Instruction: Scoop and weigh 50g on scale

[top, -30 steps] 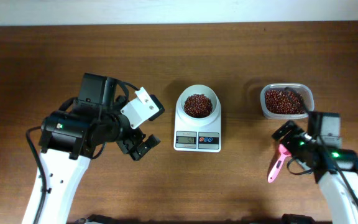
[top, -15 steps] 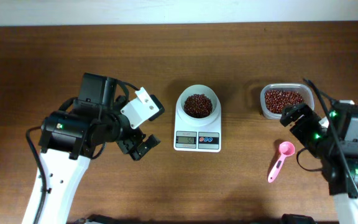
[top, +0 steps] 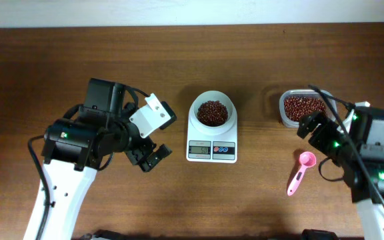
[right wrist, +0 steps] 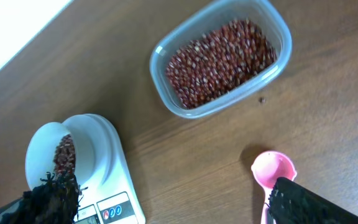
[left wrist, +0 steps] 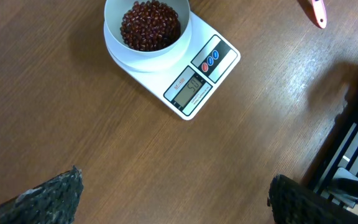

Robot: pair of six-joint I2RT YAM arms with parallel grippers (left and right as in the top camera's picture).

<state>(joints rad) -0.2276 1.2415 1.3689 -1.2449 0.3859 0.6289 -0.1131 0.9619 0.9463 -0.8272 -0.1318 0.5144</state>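
Observation:
The white scale [top: 212,139] stands mid-table, and its round bowl [top: 211,100] holds a heap of red-brown beans [top: 211,113]. The left wrist view shows the same beans [left wrist: 150,23] and the scale's lit display [left wrist: 188,87]. My left gripper [top: 150,157] hovers open to the left of the scale, with only bare wood between its fingers [left wrist: 58,196]. My right gripper [top: 315,131] hangs open and empty between the tub and the pink scoop [top: 299,172]. In the right wrist view the scoop [right wrist: 272,169] lies partly behind one fingertip [right wrist: 303,202].
A clear plastic tub [top: 307,108] of the same beans stands at the right; in the right wrist view it [right wrist: 222,56] has a stray bean [right wrist: 262,99] beside it. The scoop's handle tip [left wrist: 316,11] shows in the left wrist view.
My right gripper has risen off the pink scoop and moved toward the tub; the scoop stays flat on the table. The left arm has not moved.

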